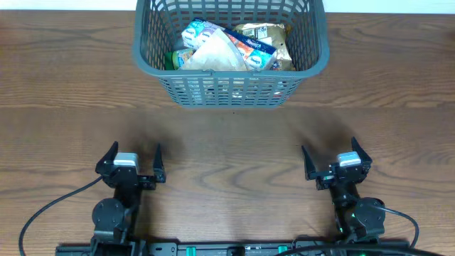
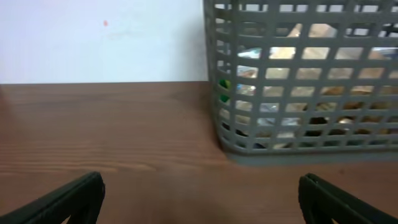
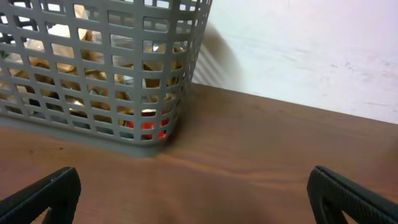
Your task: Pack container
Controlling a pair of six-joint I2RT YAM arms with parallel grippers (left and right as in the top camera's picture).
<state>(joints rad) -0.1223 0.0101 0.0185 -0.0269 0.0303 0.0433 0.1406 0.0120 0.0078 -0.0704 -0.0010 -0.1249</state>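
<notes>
The grey-blue lattice container stands at the far middle of the wooden table, holding several snack packets. It also shows in the left wrist view at the right and in the right wrist view at the left. My left gripper is open and empty near the front left. It shows wide open in its wrist view. My right gripper is open and empty near the front right, also wide open in its wrist view. Both are well short of the container.
The wooden table lies bare between the grippers and the container. A white wall stands behind the table. Cables trail from the arm bases at the front edge.
</notes>
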